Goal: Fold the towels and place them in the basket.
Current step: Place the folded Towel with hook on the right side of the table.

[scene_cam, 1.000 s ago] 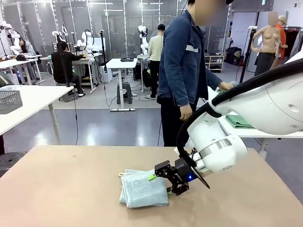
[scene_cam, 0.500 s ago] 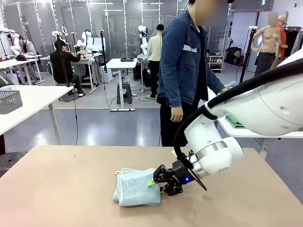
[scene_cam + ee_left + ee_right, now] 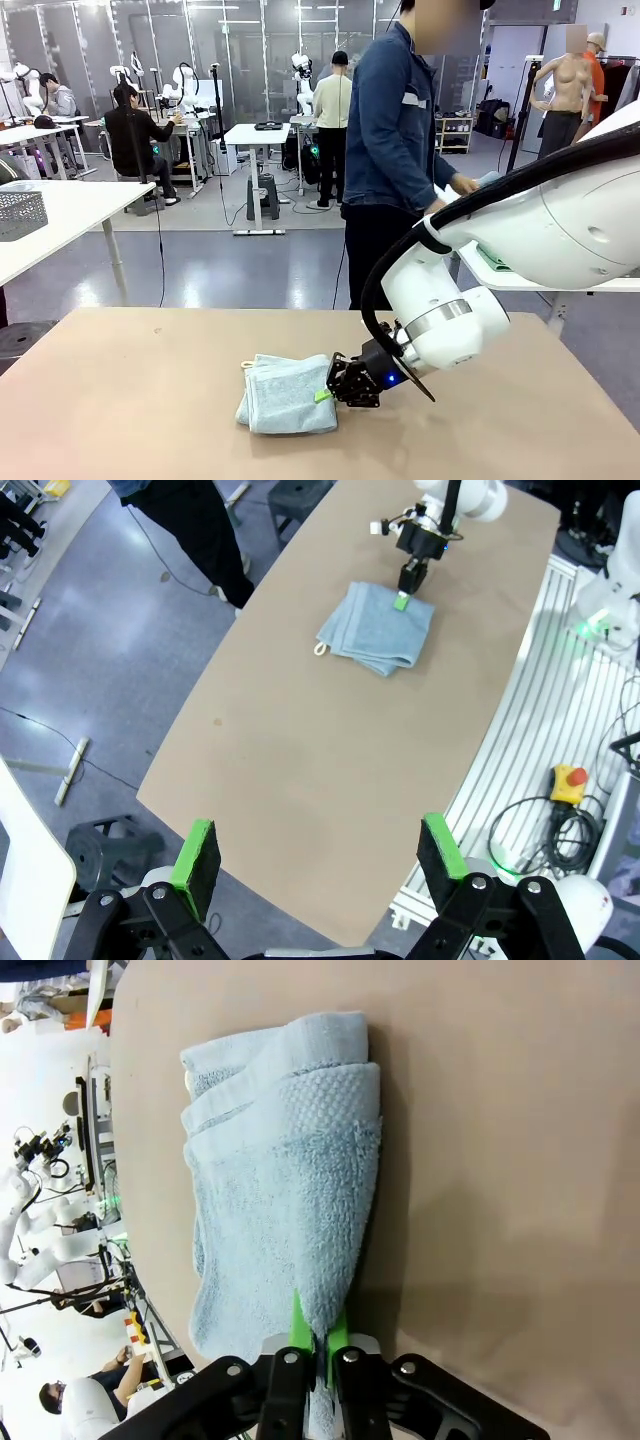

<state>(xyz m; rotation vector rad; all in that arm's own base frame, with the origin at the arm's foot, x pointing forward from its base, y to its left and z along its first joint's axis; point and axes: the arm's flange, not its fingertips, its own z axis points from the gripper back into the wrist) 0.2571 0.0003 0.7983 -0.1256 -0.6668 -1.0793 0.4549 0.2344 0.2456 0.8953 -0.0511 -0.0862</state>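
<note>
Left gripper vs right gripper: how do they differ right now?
Left gripper has its jaws wide open, holding nothing; right gripper is shut on the edge of the pale blue towel. Left hangs high above the table; right is down at its surface. Both have green pads.

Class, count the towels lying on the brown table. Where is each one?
1. A folded pale blue towel lies near the middle of the brown table, its edge pinched in the right gripper. Its folds could hide another.
</note>
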